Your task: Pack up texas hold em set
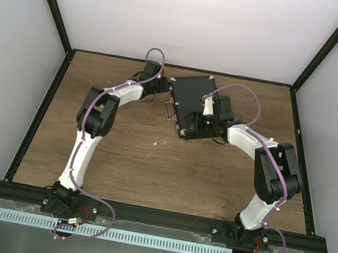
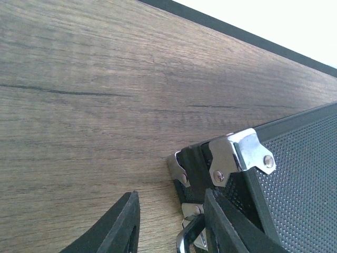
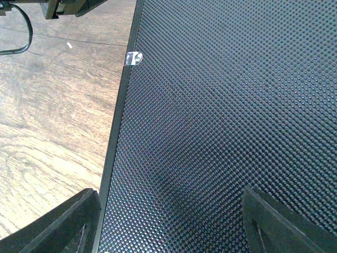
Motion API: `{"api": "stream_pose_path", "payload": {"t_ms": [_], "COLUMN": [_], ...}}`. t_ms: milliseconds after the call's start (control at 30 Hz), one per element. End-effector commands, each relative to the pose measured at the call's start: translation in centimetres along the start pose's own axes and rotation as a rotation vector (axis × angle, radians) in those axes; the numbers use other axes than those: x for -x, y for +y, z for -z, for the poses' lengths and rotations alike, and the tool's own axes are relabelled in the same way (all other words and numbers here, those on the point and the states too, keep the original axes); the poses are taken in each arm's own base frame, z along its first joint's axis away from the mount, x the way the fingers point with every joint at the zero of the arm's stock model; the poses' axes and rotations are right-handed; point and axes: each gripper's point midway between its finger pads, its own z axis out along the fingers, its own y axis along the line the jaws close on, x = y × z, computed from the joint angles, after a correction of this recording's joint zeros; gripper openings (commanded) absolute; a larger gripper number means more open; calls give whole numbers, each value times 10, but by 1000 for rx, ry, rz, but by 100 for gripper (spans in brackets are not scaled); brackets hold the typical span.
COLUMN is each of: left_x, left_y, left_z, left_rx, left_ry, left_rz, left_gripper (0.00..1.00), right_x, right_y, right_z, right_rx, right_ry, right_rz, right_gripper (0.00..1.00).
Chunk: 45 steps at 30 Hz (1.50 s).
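- Nearest the overhead camera, the left arm's base (image 1: 64, 198) and the right arm's base (image 1: 243, 234) sit bolted at the near edge. Both arms reach far across the table (image 1: 149, 162).
- The black case (image 1: 190, 97) lies flat at the table's far centre with its lid down.
- I see no chips or cards, and whether they are inside is hidden from me.
- My right gripper (image 3: 169, 195) is spread wide over the dimpled lid, I judge to keep it down. I cannot make out whether it touches.
- My left gripper (image 2: 171, 211) is partly spread and pinches nothing at the case's corner. It is probably lined up for the latch (image 2: 190, 211), which the frame cuts off.
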Motion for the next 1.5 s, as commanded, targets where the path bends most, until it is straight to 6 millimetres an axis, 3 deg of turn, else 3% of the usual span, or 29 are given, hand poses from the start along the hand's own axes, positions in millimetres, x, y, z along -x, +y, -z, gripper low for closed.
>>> {"api": "stream_pose_path", "payload": {"t_ms": [0,600,1233,1367,1467], "left_x": [-48,-61,-73,-73,-73], "left_y": [52,70,78,78,76], "left_z": [-10,-7,0,2,3], "left_rx": [162,217,207,209,198], "left_ry": [115,126,141,137,137], "left_rz": [40,45,53,56,57], "left_gripper": [36,26,33,24,23], "right_x": [-11,-11,-10,-10,-11], "right_y": [-1,0,2,2,1], "right_z": [-5,-5,-4,-4,-4], "right_rx": [-12,-3,1,4,2], "right_ry": [57,59,58,57,59], "right_rz": [-8,-17,-17,-18,-17], "right_gripper": [75,75,75,75,75]}}
